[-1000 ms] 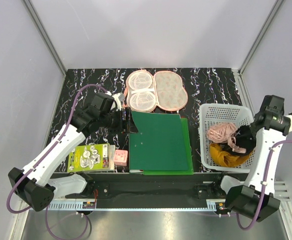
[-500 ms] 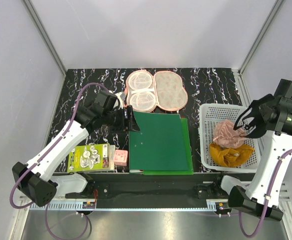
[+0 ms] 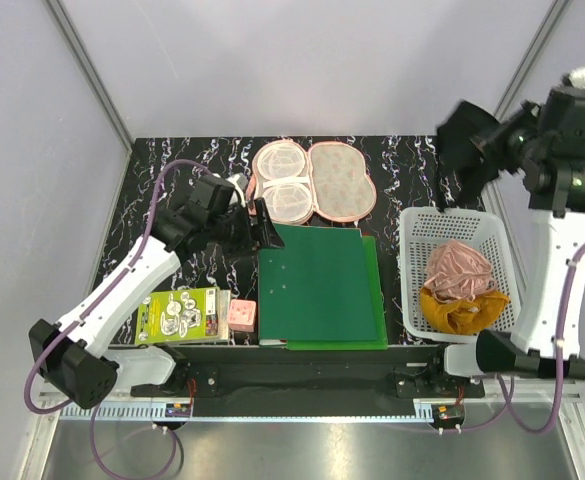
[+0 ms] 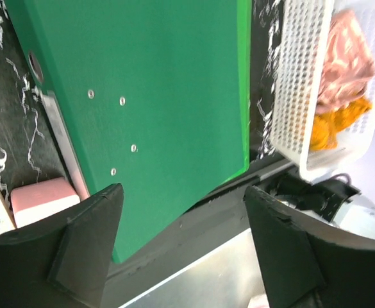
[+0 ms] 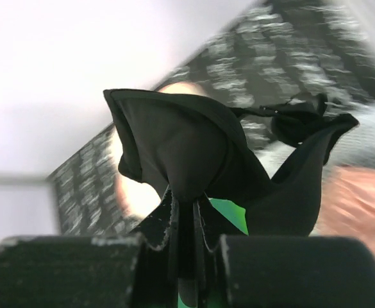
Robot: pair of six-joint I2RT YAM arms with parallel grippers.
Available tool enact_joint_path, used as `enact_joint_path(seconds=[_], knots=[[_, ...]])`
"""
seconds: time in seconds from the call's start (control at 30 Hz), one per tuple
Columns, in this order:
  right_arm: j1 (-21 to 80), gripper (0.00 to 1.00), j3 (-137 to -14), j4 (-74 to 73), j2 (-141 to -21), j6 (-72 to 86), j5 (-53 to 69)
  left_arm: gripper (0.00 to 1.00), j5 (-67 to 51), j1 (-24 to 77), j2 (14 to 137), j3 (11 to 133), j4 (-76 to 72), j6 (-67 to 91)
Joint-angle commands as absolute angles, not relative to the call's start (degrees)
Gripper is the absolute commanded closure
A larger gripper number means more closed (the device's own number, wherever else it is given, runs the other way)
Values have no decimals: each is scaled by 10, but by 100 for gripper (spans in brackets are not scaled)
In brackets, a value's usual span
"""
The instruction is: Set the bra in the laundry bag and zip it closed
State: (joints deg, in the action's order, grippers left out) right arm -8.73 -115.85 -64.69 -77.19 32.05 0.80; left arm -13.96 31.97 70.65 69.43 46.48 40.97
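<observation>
The black bra [image 3: 459, 138] hangs bunched in the air above the table's back right, with my right gripper [image 3: 488, 146] shut on it. In the right wrist view its fabric [image 5: 174, 144] is pinched between the fingers of my right gripper [image 5: 193, 215], one cup and a strap trailing to the right. The laundry bag [image 3: 312, 180] lies opened flat at the back centre, pale netted cups on the left, watermelon-print half on the right. My left gripper [image 3: 256, 228] hovers open just left of the bag's near edge. Its jaws stand wide apart and empty in the left wrist view [image 4: 182, 192].
A green folder [image 3: 322, 285] lies in the middle in front of the bag. At the right a white plastic basket [image 3: 410, 270] holds a pink cloth [image 3: 459, 268] and a mustard cloth [image 3: 462, 308]. A green booklet [image 3: 177, 315] and a pink box [image 3: 242, 315] sit front left.
My right arm has lifted the bra out of the basket and swung it up and toward the back. The left gripper has edged toward the bag and opened slightly wider.
</observation>
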Motion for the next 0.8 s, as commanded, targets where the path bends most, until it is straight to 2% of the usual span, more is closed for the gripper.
enact_joint_path(seconds=[0.0,0.13,0.37,0.6,0.63,0.77], knots=[[-35,100,-1187,-506,-837,315,196,17,-147,273,699,713,398,441],[22,100,-1196,-407,-938,320,243,16,-197,196,686,686,324,480],[77,100,-1232,-234,-1112,319,302,16,-218,156,696,675,310,468],[92,100,-1453,-247,-1318,305,323,17,-228,127,694,653,310,471],[92,100,-1503,-254,-1332,303,328,17,-229,123,698,658,310,469],[98,100,-1574,-256,-1372,301,357,17,-229,113,715,676,311,468]])
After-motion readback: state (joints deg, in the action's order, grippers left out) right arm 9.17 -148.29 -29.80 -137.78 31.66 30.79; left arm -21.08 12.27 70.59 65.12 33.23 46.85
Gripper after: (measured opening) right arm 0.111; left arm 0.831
